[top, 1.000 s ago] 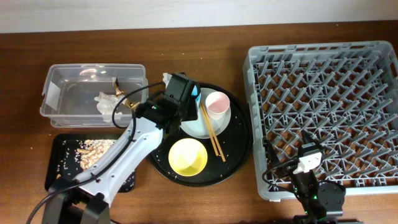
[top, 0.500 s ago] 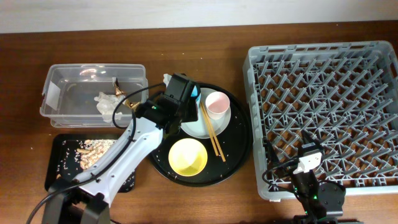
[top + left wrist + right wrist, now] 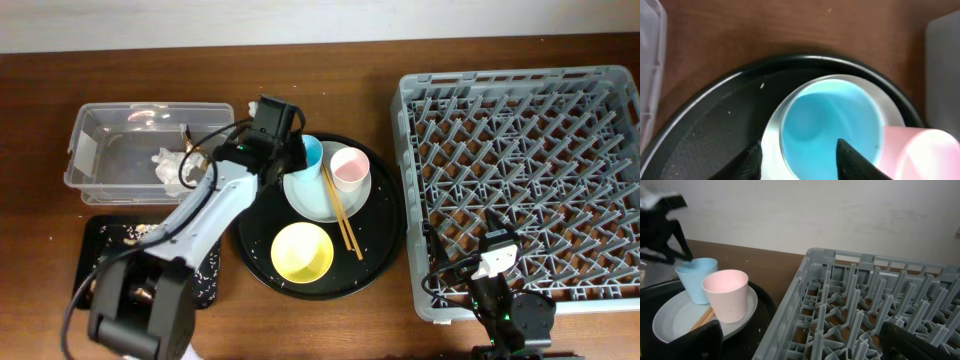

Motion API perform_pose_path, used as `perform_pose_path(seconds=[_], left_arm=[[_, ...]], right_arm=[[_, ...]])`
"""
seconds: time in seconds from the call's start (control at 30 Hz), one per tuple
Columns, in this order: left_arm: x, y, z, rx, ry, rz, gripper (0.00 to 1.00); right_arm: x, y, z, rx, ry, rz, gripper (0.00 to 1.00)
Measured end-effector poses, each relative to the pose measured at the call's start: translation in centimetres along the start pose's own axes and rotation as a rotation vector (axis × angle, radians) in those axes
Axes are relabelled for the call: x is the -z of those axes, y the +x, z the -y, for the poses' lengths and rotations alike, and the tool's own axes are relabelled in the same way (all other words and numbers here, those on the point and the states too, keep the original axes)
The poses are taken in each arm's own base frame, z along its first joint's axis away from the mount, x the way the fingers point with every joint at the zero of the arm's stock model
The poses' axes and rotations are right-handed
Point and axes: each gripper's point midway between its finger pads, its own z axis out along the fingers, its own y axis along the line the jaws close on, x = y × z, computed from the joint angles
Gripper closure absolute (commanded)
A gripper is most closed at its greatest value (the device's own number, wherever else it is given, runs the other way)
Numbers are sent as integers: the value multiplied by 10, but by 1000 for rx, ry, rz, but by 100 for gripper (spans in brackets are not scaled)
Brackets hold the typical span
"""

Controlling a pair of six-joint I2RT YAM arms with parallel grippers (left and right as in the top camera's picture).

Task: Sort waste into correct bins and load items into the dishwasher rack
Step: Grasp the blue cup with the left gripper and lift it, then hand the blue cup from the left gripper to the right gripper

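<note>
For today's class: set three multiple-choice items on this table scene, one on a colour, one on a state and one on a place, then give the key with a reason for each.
1. What colour is the bowl?
A. green
B. yellow
C. red

2. How does the pink cup stand?
A. upright, mouth up
B. on its side
C. upside down

3. Where is the light-blue cup?
A. inside the bowl
B. stacked inside the pink cup
C. on the pale plate

Key:
1 B, the overhead view shows it plain yellow.
2 A, its open mouth faces up in the overhead and right wrist views.
3 C, it stands on the plate, beside the pink cup.
</note>
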Motion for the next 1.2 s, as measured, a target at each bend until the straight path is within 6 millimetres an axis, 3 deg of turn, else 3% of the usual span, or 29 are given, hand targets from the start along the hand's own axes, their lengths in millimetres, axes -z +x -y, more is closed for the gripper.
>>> perform_pose_path(seconds=[0.13, 0.3, 0.57, 0.67, 0.8, 0.87, 0.9, 0.93, 1.0, 1.07, 1.13, 1.2], left_arm=[[-20, 14, -7, 7, -29, -50, 82], [-22, 15, -7, 3, -30, -56, 99], [-21, 17, -9, 6, -33, -66, 100], [-7, 14, -15, 18, -43, -69, 100], [77, -24, -14, 60, 50, 69, 100], [127, -35, -1, 70, 200, 121, 100], [155, -38, 8, 67, 300, 138, 100], [181, -39, 16, 59, 405, 148, 100], [213, -36, 32, 35, 578, 134, 99], [240, -31, 46, 4, 777, 85, 99], [264, -23, 62, -50, 958, 29, 99], [286, -16, 75, -121, 1095, 4, 100]], right_arm=[[0, 0, 0, 0, 0, 0, 2], [0, 0, 0, 0, 0, 0, 2], [0, -1, 0, -39, 0, 4, 2], [1, -9, -1, -136, -5, 17, 1], [23, -74, -15, -178, -80, 72, 2], [39, -101, -23, -195, -108, 38, 2], [49, -125, -28, -200, -131, 26, 2], [55, -129, -32, -216, -144, -19, 2], [60, -147, -40, -238, -189, -83, 2], [60, -197, -59, -241, -330, -97, 2], [57, -222, -82, -256, -507, -125, 2], [48, -231, -93, -276, -622, -153, 2]])
